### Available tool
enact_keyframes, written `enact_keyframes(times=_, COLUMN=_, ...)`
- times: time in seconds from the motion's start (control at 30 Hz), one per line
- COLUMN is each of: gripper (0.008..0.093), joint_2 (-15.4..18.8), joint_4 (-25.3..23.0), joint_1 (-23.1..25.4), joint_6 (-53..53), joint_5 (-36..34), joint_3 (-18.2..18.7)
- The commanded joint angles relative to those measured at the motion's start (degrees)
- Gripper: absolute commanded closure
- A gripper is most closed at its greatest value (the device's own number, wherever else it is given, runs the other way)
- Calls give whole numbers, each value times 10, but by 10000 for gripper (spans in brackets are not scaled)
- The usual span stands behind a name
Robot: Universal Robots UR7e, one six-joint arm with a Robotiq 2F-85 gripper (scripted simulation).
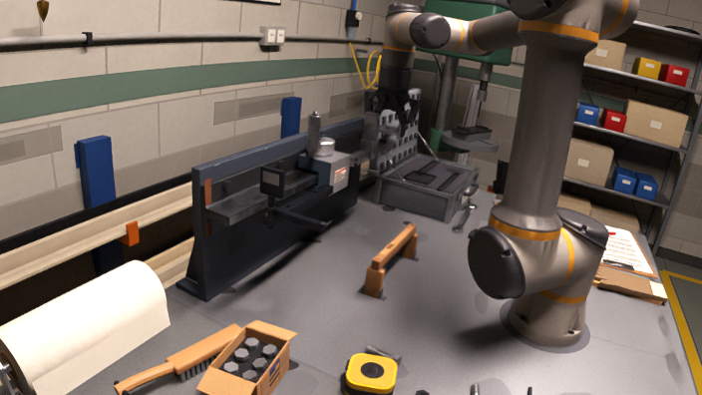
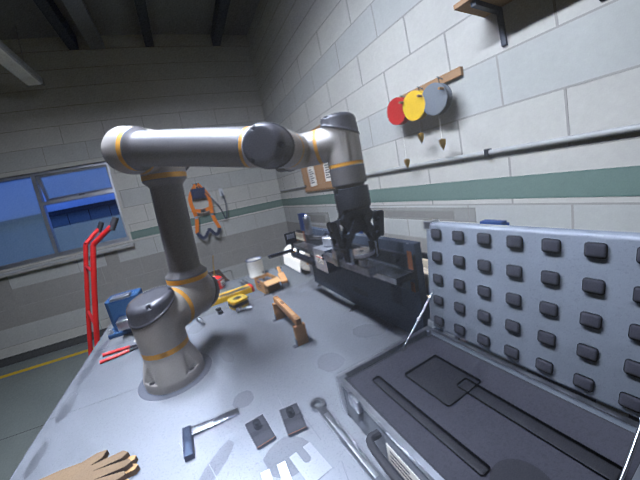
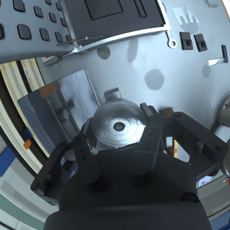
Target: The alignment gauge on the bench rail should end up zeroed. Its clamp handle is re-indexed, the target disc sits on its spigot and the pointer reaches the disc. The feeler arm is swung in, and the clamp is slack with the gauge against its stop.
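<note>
The target disc [image 3: 118, 125], a round silver plate with ringed grooves and a centre hole, sits between my fingers above the end of the bench rail [image 2: 385, 274] nearest the open case. Further along the rail stands the grey gauge block [image 1: 329, 172] with an upright cylinder handle [image 1: 313, 132] and a round silver knob [image 1: 326, 146]; a dark arm [image 1: 299, 218] hangs below it. The spigot is hidden under the disc. My gripper [image 3: 119, 132] [image 2: 356, 248] [image 1: 394, 117] is closed on the disc's rim and holds it.
The open tool case [image 2: 496, 361] with its studded lid [image 2: 537, 289] stands right beside the rail's end. An orange stand [image 1: 391, 259] sits mid-bench. A box of nuts [image 1: 249, 359], a brush, a tape measure [image 1: 371, 373] and a paper roll [image 1: 85, 319] lie at the near edge.
</note>
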Motion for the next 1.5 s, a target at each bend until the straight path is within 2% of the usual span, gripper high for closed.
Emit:
enact_keyframes(times=0.0, gripper=934, joint_2=0, joint_4=0, joint_1=0, joint_6=0, joint_5=1, joint_3=0)
enact_keyframes(times=1.4, gripper=934, joint_2=2, joint_4=-11, joint_1=0, joint_6=0, joint_5=1, joint_3=9)
enact_keyframes(times=1.47, gripper=909, joint_2=2, joint_4=-11, joint_1=0, joint_6=0, joint_5=1, joint_3=9)
